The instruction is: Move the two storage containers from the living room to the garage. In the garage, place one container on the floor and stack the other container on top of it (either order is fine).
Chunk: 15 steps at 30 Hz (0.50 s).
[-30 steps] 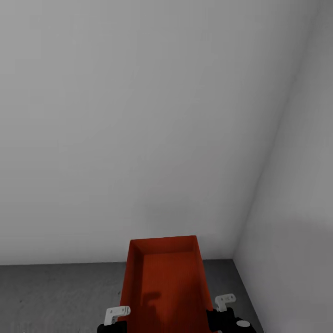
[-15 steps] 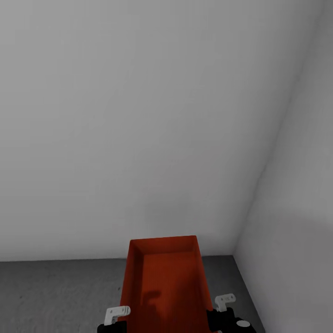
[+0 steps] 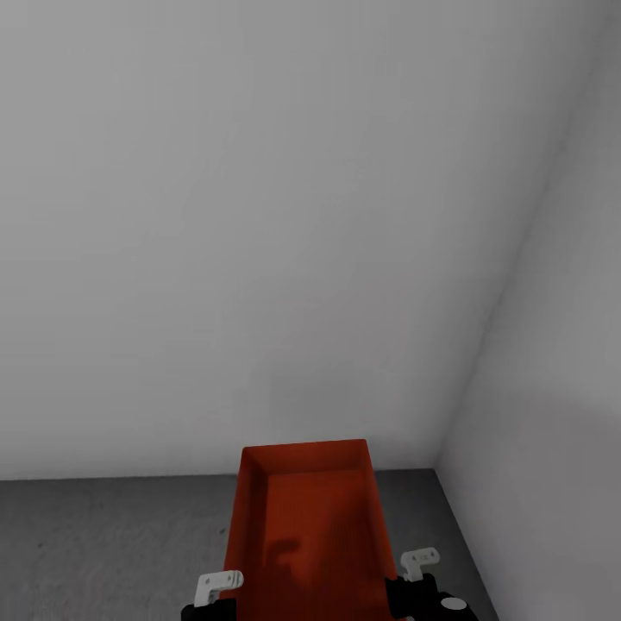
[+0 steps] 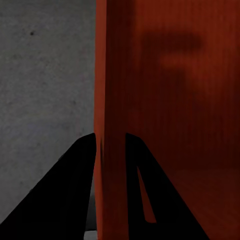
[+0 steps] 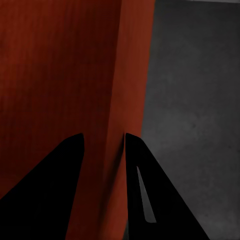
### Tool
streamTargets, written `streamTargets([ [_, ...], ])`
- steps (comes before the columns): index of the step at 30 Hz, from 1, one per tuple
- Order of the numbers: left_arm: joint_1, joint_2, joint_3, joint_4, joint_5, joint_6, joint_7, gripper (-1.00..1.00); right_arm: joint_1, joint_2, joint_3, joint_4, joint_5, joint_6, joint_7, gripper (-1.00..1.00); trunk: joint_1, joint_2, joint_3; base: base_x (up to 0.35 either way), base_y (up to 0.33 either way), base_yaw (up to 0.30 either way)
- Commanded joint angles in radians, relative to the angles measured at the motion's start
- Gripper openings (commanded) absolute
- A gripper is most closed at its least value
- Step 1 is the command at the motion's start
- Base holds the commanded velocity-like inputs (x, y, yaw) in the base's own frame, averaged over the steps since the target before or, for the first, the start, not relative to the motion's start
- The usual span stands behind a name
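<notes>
We held one bin (image 3: 306, 526) in front of us w/ both grippers, open top up, long axis pointing away toward the wall corner.

Left gripper (image 4: 109, 142): fingers (image 4: 75, 185) nearly closed, clamped on the bin's left wall. One finger sat outside the wall, the other inside. In the head view the left gripper (image 3: 217, 588) sat at the bin's left rim, near end.

Right gripper (image 5: 104, 140): same config. on the right wall, fingers (image 5: 55, 175) pinching the thin panel from both sides. In the head view the right gripper (image 3: 420, 565) sat at the right rim.

Bin interior was orange-red and held nothing; a dim shadow lay on its base.

Surroundings: dark grey speckled floor (image 3: 112, 535) below and to both sides of the bin. White wall (image 3: 259, 216) ahead met a second wall (image 3: 561, 388) at the right, forming a corner just beyond the bin's far end. We could not tell from these views whether the bin touched the floor.
</notes>
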Motion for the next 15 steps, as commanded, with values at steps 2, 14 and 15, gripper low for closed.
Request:
streamTargets([
  [2, 0.000, 0.023, -0.004, -0.004, -0.001, -0.004, 0.036, -1.00, 0.000, 0.001, 0.002, 0.001, 0.005, 0.007, 0.014, -1.00, 0.008, -0.016, -0.011, 0.000, 0.000, 0.000],
  [14, 0.000, 0.024, -0.004, -0.004, -0.001, -0.003, 0.036, -1.00, 0.000, 0.001, 0.002, 0.001, 0.005, 0.007, 0.014, -1.00, 0.054, -0.100, -0.068, 0.000, 0.000, 0.000],
  [15, 0.000, 0.024, -0.004, -0.004, -0.001, -0.002, 0.036, -1.00, 0.000, 0.001, 0.002, 0.001, 0.005, 0.007, 0.014, -1.00, 0.058, -0.107, -0.073, 0.000, 0.000, 0.000],
])
